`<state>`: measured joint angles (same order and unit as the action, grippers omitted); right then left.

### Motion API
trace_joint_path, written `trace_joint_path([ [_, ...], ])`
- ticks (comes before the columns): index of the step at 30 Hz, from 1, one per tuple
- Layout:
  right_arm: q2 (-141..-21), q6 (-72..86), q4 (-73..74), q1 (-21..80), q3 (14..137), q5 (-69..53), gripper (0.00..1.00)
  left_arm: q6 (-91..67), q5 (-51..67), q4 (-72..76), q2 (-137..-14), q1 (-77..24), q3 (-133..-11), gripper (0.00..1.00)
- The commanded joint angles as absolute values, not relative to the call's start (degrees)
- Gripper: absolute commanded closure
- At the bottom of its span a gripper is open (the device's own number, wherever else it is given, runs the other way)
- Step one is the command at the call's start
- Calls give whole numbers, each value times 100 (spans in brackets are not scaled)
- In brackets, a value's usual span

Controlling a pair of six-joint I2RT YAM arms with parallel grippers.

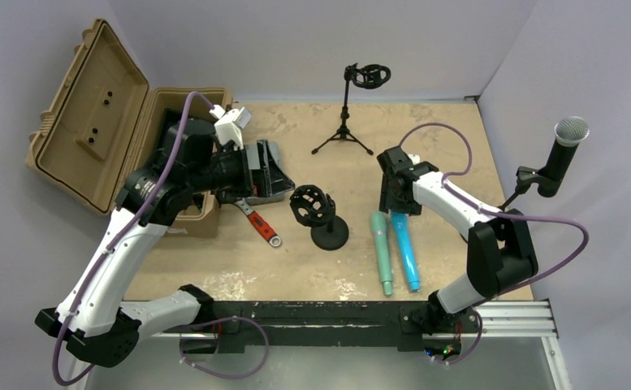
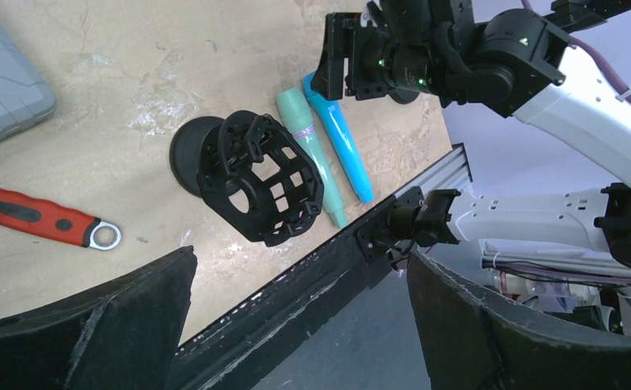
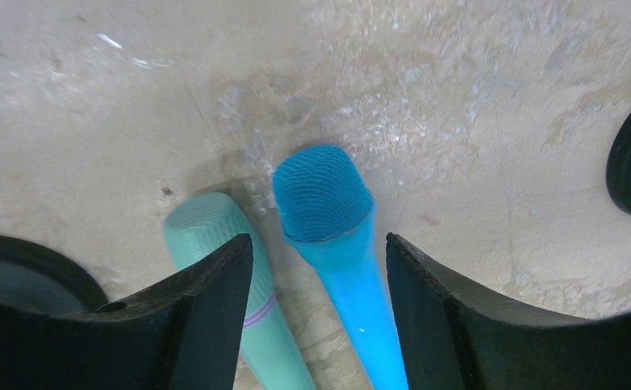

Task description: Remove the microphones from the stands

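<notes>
A black microphone with a silver grille [image 1: 562, 154] sits upright in a clip stand [image 1: 527, 175] at the table's far right edge. A blue microphone [image 1: 404, 250] and a teal microphone [image 1: 382, 252] lie side by side on the table. My right gripper [image 1: 395, 203] is open and low over their heads. In the right wrist view the blue microphone [image 3: 328, 211] lies between the open fingers [image 3: 318, 240], and the teal one [image 3: 214, 219] runs under the left finger. My left gripper [image 1: 251, 175] is open and empty, held up left of centre [image 2: 300, 284].
An empty black shock-mount desk stand [image 1: 316, 213] stands mid-table and also shows in the left wrist view [image 2: 259, 179]. An empty tripod stand [image 1: 352, 97] is at the back. A red-handled wrench [image 1: 259, 223], a grey box [image 2: 3, 73] and an open tan case [image 1: 101, 122] lie left.
</notes>
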<state>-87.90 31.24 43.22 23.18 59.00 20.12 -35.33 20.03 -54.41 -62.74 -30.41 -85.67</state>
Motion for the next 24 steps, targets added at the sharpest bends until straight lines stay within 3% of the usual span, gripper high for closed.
trace_joint_path([
  [1, -8540, 2936, 4649, 2302, 6504, 2217, 40, -3464, 2112, -5200, -6314, -3053, -8661, 2],
  [9, -8248, 2668, 4334, 2281, 6740, 1391, 36, -3489, 2083, -5199, -6321, -3053, -8696, 2],
  [15, -7866, 2911, 1974, 1654, 6536, -1283, 36, -3508, 2101, -5307, -6354, -3058, -8824, 2],
  [24, -9950, 4239, -753, 1024, 7410, -3502, 36, -3215, 1978, -5880, -6236, -3054, -9078, 0],
])
